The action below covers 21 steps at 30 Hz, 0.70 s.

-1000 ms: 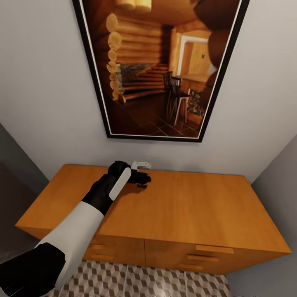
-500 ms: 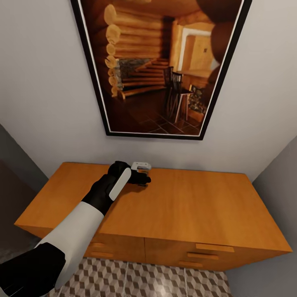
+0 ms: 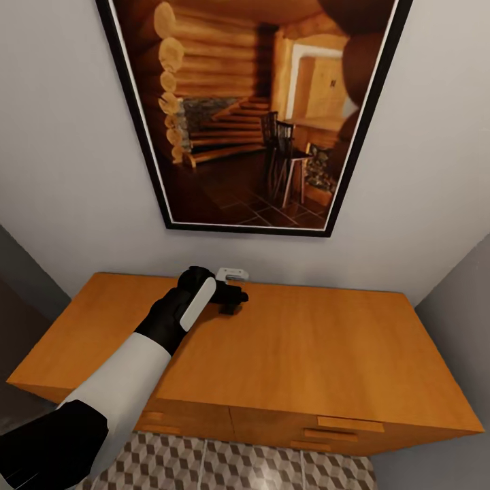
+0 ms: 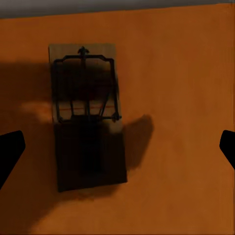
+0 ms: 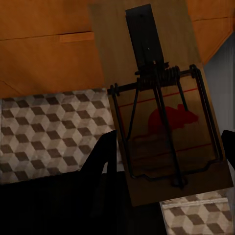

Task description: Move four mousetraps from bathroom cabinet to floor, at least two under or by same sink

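1. The cabinet (image 3: 299, 354) is a low, wide orange-brown wooden piece with a flat top and small horizontal wooden handles on its front; it stands against the grey wall below a large black-framed picture (image 3: 252, 109) of a log-cabin interior.
2. The left claw (image 3: 233, 299) hangs over the rear part of the cabinet top, near the wall, its black fingertips (image 4: 11, 149) spread wide and released.
3. A mousetrap (image 4: 85, 115) lies flat on the cabinet top directly under the left claw: a pale wooden board with a dark wire bar and spring, partly in the claw's shadow, touched by neither fingertip.
4. The right claw (image 5: 166, 147) is clenched on a second mousetrap (image 5: 161, 107), a tan board with a red mouse print, black wire frame and dark metal plate.
5. That held mousetrap sits in front of the cabinet's handled front, above the bathroom floor (image 5: 49, 132) with its brown-and-beige cube tiles.
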Tool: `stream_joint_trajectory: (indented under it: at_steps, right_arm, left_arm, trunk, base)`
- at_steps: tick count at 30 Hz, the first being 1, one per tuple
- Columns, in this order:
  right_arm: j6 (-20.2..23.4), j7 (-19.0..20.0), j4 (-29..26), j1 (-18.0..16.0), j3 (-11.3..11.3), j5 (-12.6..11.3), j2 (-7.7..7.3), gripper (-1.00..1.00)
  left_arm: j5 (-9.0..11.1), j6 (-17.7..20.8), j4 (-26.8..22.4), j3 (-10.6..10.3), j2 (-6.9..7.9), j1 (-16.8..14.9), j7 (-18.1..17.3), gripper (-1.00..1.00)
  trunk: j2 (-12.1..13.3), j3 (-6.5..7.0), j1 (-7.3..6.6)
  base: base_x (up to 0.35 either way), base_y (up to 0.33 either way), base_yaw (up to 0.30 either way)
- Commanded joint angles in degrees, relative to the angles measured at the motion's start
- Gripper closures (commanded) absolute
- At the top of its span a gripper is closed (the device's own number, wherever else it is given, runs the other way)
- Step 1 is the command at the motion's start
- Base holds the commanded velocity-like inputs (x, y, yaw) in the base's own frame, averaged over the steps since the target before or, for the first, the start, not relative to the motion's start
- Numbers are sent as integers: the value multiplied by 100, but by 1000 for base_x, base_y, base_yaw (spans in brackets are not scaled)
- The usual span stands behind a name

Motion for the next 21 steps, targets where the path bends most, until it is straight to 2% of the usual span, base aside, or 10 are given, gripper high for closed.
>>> stream_joint_trajectory:
  at_steps: [1,8,10,13,15,21]
  right_arm:
    - [-20,42,7,-4,35,-72,1,100]
    - [-21,42,5,-4,35,-72,1,100]
    - [-19,42,5,-4,35,-72,1,100]
    - [-19,42,5,-4,35,-72,1,100]
    - [-19,42,5,-4,35,-72,1,100]
    - [-19,42,5,-4,35,-72,1,100]
  left_arm:
    - [57,16,-3,-13,4,-5,58,-100]
    - [35,9,26,-47,0,-5,93,-100]
    - [24,9,35,-150,-10,-5,630,-100]
    - [37,18,34,-231,-17,-5,1190,-100]
    - [41,21,33,-252,-19,-5,1371,-100]
    - [44,24,33,-274,-17,-5,1536,-100]
  trunk:
    - [-11,-10,5]
    - [-11,-10,5]
    - [-11,-10,5]
    - [-11,-10,5]
    - [-11,-10,5]
    - [-11,-10,5]
  base:
    - [66,-56,0]
    - [19,-16,0]
    - [2,-1,0]
    - [0,0,0]
    - [0,0,0]
    - [0,0,0]
